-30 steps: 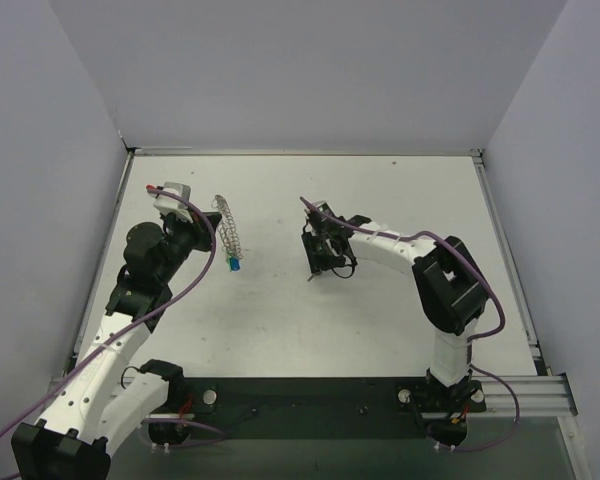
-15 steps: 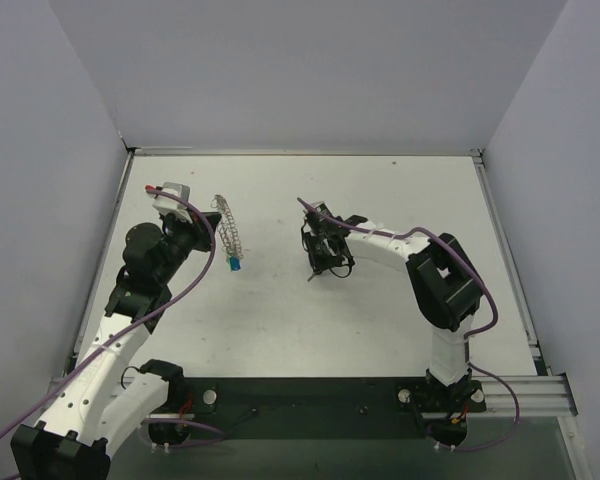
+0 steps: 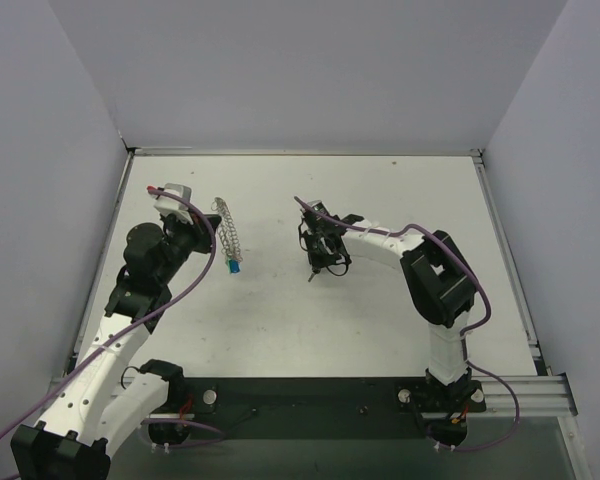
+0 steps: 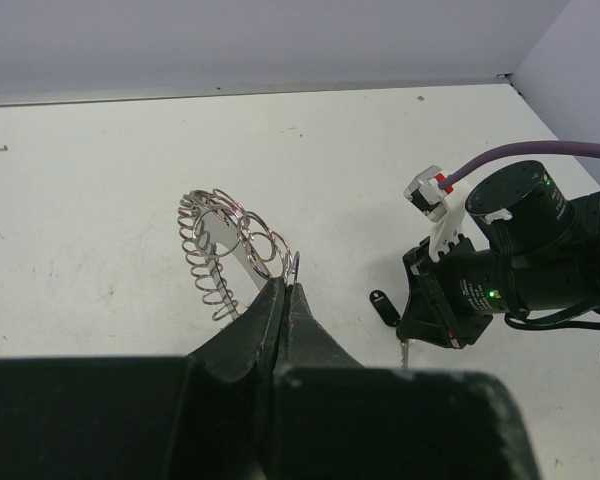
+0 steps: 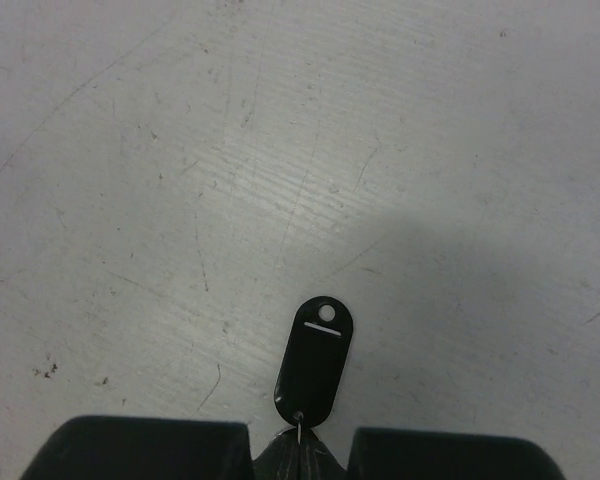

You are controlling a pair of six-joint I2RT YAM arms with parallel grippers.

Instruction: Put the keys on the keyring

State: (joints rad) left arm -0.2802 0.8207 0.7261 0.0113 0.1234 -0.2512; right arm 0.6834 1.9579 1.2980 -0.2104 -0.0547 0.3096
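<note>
While the left arm rises from its base at the near left corner and bends at the elbow by the left wall, its wrist turns to the right. The left gripper [image 4: 283,296] points to the middle of the table [image 3: 380,180]. Its fingers are pressed together with no gap, and they pinch the rim of the keyring [image 4: 228,240]. In the top view the ring is seen edge-on, as a thin coiled strip that runs from far to near just right of the gripper. I cannot tell if its lower edge touches the table. A blue key [image 3: 235,266] sits at the near end of the ring.

The right arm goes up from the near right edge to a high elbow. From there the forearm stretches left and a little far, to the centre of the table. Its wrist is bent down, so the right gripper [image 5: 300,452] points at the table surface, well apart from the ring. In the right wrist view the fingertips look closed. A thin metal piece from the black key [image 5: 315,356] goes in between them. The oval black head lies flat on the table just beyond the tips. It has a small hole and a white line at its far end. In the left wrist view this head lies just left of the right gripper.
</note>
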